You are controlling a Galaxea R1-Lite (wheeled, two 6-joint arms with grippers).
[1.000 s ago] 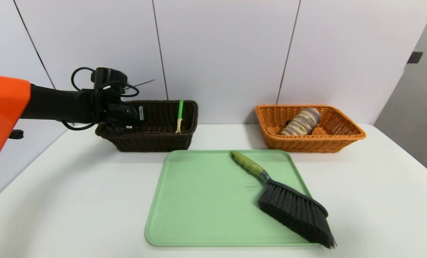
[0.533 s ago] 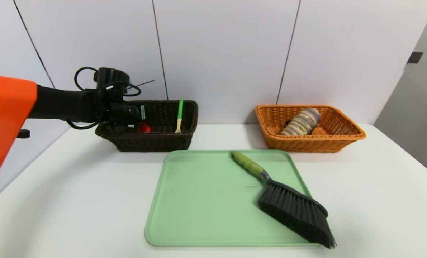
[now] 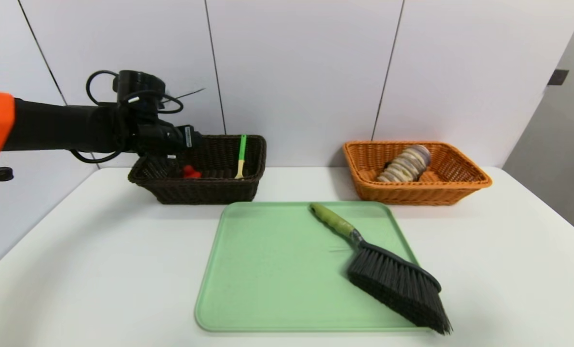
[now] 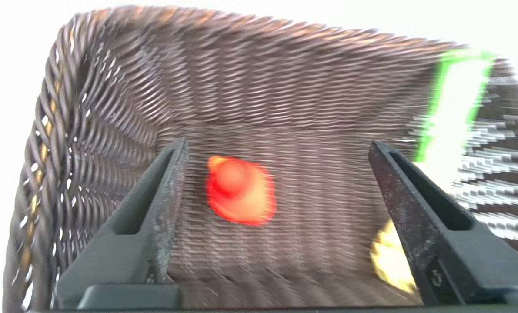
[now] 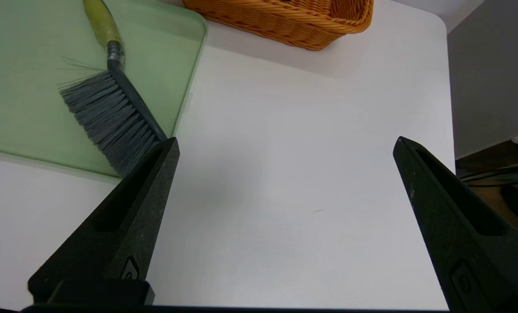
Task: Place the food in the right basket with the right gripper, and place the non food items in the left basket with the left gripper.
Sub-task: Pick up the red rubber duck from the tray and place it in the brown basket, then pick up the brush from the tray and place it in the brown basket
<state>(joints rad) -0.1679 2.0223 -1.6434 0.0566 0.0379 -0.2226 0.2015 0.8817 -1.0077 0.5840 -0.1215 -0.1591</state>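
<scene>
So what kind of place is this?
Probably a robot sorting station: a white table with a dark basket, an orange basket and a green tray, before plain wall panels.

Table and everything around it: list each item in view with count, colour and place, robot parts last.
hand brush: 1, olive-green handle, black bristles, on the tray, bristles past its near right edge
tray: 1, light green, middle of the table
dark basket: 1, dark brown wicker, back left
red toy: 1, red, inside the dark basket
slotted spoon: 1, green handle, yellow head, in the dark basket
orange basket: 1, orange wicker, back right
striped roll: 1, beige and purple-brown, in the orange basket
table: 1, white, under everything
left gripper: 1, black, open above the dark basket
right gripper: 1, black, open over the table's right side
</scene>
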